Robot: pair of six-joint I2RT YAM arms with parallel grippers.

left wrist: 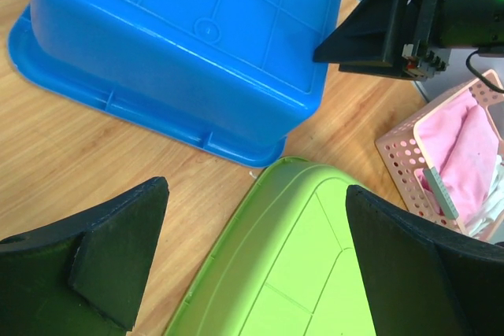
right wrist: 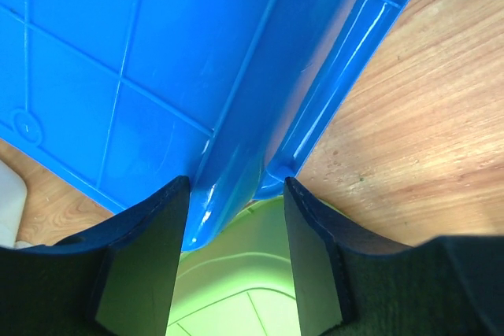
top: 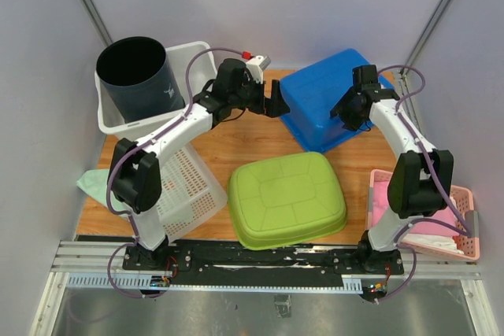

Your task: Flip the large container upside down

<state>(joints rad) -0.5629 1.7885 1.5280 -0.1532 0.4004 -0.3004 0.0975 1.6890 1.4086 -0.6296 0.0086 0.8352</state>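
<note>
The large blue container lies bottom up at the back right of the wooden table; it also shows in the left wrist view and in the right wrist view. My right gripper straddles its near right corner, and in the right wrist view the fingers are still partly open and closing. My left gripper is wide open and empty just left of the container, hovering in its own view over the edge of a green container.
The green container lies bottom up at the centre front, close to the blue one's near corner. A black bucket stands in a white bin at the back left. There is a white basket front left and a pink basket front right.
</note>
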